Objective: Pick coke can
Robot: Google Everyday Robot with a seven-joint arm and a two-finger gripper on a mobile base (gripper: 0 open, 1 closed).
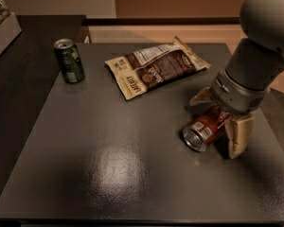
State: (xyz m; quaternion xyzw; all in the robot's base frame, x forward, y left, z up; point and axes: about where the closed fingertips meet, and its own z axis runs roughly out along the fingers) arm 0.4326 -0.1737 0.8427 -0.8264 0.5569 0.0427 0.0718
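Note:
The coke can (202, 129) is red with a silver end and lies on its side at the right of the dark table (109, 164), its silver end facing the front left. My gripper (218, 118) is down over the can's rear part. One cream finger (200, 97) is on the can's far side and the other finger (238, 137) is on its near right side. The fingers straddle the can and stand open around it. The grey arm hides the back end of the can.
A dark green can (69, 60) stands upright at the back left. A brown and cream snack bag (154, 69) lies flat at the back middle. A white bin edge (2, 30) sits at the far left on a second dark surface.

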